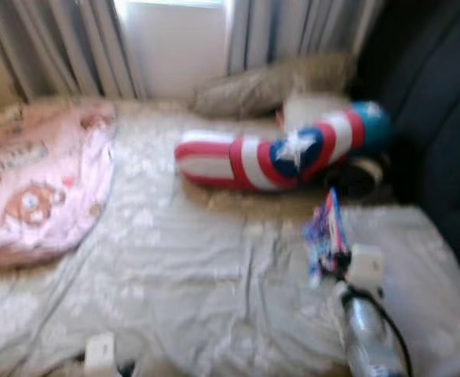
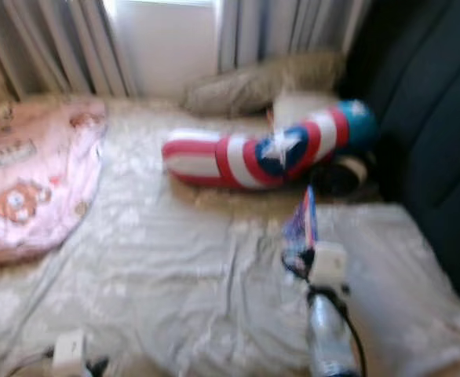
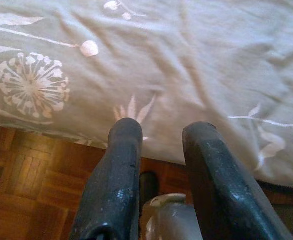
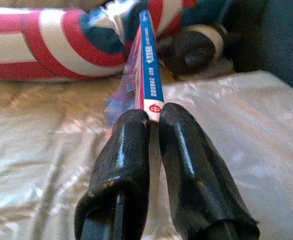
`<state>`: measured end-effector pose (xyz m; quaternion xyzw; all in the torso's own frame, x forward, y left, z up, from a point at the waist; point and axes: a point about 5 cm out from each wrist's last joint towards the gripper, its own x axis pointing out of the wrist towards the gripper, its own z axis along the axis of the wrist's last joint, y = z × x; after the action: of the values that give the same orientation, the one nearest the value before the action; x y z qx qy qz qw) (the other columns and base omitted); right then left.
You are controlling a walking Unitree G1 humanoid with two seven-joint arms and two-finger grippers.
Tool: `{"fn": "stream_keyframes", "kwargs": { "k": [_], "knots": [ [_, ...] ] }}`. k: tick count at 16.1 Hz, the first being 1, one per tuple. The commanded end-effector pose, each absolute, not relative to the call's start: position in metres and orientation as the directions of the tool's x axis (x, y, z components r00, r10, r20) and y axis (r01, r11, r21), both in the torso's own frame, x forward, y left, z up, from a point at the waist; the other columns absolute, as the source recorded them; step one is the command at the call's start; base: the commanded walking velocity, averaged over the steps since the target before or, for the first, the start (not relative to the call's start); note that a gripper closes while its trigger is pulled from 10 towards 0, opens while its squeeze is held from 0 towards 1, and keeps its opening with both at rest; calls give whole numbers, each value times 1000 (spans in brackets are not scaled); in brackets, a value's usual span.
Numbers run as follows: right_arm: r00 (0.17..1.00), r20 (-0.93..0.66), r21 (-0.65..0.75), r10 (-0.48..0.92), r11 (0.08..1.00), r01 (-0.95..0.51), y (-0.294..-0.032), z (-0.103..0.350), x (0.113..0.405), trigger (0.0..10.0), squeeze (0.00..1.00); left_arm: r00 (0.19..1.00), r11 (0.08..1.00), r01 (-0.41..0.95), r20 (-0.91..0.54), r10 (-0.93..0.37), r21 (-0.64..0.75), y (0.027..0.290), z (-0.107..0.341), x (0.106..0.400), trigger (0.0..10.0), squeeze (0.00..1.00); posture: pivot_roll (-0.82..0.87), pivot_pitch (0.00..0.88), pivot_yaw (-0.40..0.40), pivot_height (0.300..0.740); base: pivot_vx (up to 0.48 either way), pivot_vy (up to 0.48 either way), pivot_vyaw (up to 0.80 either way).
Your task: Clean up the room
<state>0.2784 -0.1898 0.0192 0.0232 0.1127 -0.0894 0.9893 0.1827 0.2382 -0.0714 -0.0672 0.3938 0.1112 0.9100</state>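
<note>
On the grey floral bedspread (image 1: 214, 283): striped cushion (image 1: 269, 153), pink blanket (image 1: 38, 181).

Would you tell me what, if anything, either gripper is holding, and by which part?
The right gripper pinches a thin colourful book by its lower edge. The left gripper holds nothing.

bed (image 1: 175, 267), grey curtains (image 1: 65, 47), bright window (image 1: 175, 39), parquet floor (image 3: 21, 175)

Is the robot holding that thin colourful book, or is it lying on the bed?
Held: the right gripper pinches the book edge-on above the bed sheet.
</note>
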Motion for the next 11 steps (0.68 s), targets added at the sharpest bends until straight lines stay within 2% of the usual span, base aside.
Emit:
{"fn": "stream_keyframes", "kwargs": {
  "k": [1, 3, 8, 11],
  "knots": [
    [974, -172, 39, -146, 987, 155, -185, 31, 288, 10000, 0, 648, 967, -255, -746, 153, -24, 240, -74, 177, 10000, 0, 16, 0, -34, 740, 0, 0, 0],
    [981, -167, 57, -101, 992, 112, -179, 32, 288, 10000, 0, 661, 969, -247, -735, 149, -26, 239, -73, 179, 10000, 0, 12, 0, -32, 740, 0, 0, 0],
    [986, -165, 68, 28, 998, -17, -162, 30, 285, 10000, 0, 792, 981, -180, -602, 102, -70, 229, -53, 211, 10000, 0, -3, 0, -24, 740, 0, 0, 0],
    [986, -144, 96, 86, 993, -73, -157, 32, 284, 10000, 0, 817, 977, -210, -556, 150, -46, 237, -48, 213, 10000, 0, -6, 0, -20, 740, 0, 0, 0]
  ]
}}
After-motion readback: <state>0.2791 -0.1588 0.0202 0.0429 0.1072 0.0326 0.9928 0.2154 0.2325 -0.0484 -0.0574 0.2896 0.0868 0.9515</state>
